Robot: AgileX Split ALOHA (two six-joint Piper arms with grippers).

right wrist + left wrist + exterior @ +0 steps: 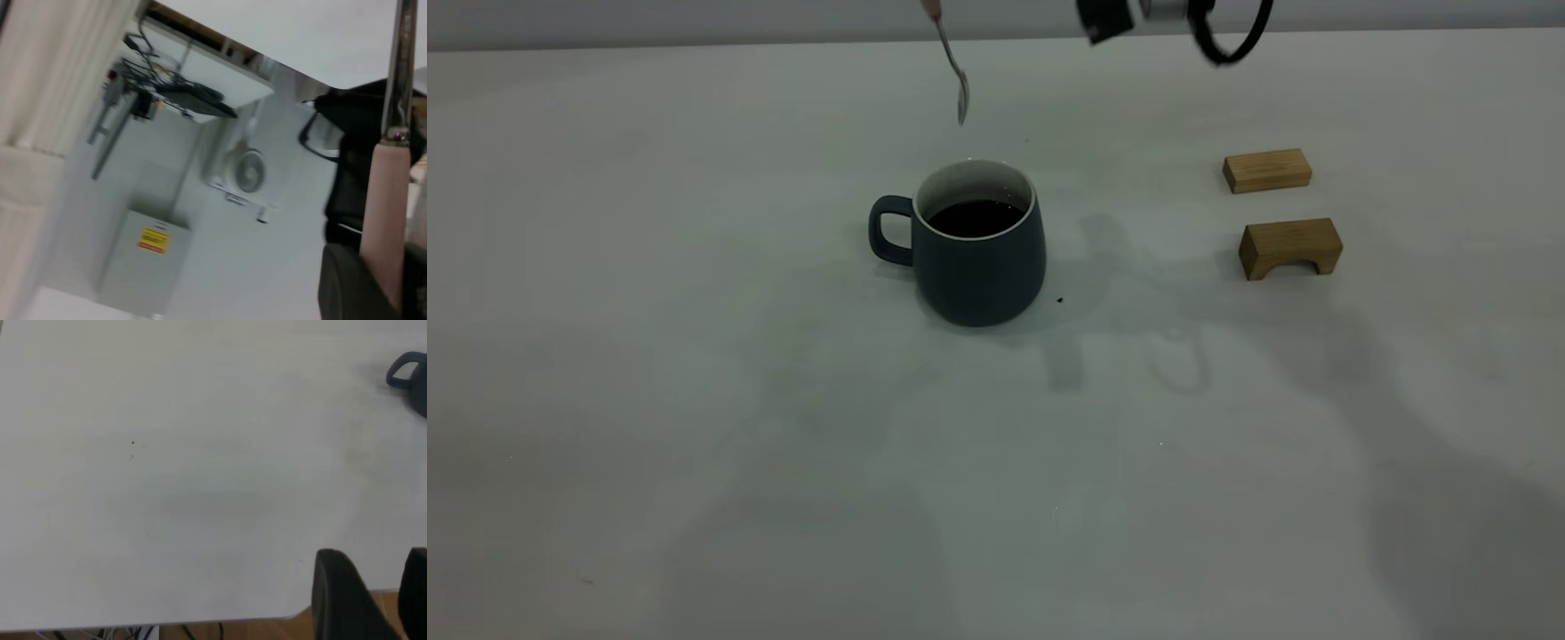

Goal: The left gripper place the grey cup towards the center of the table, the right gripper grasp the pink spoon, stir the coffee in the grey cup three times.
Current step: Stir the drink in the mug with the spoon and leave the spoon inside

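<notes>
You had one grey cup (976, 258) standing upright near the middle of the table (694, 400), its single loop handle turned toward the left arm's side, and the coffee (974, 217) sat dark below the white rim. One pink spoon (954, 67) hung in the air above and behind the cup, bowl down, clear of the rim and not touching the coffee. In the right wrist view the spoon's pink handle (385, 220) ran straight down into the right pincer (373, 280), which was clenched on it; in the exterior view only a black part of that arm showed at the top edge, to the right of the spoon.

Your left pincer (373, 600) was parked over the table's near edge, well apart from the cup (410, 377), which showed only as a handle and a bit of wall at the far side of that view. Its two fingers (340, 593) stood apart with nothing between them, so it was released.

Two wooden blocks lay on the right side of the table, well apart from the cup: a plain one (1267, 170) farther back and an arched one (1290, 248) nearer. One small dark speck (1060, 300) lay just beside the cup's base.
</notes>
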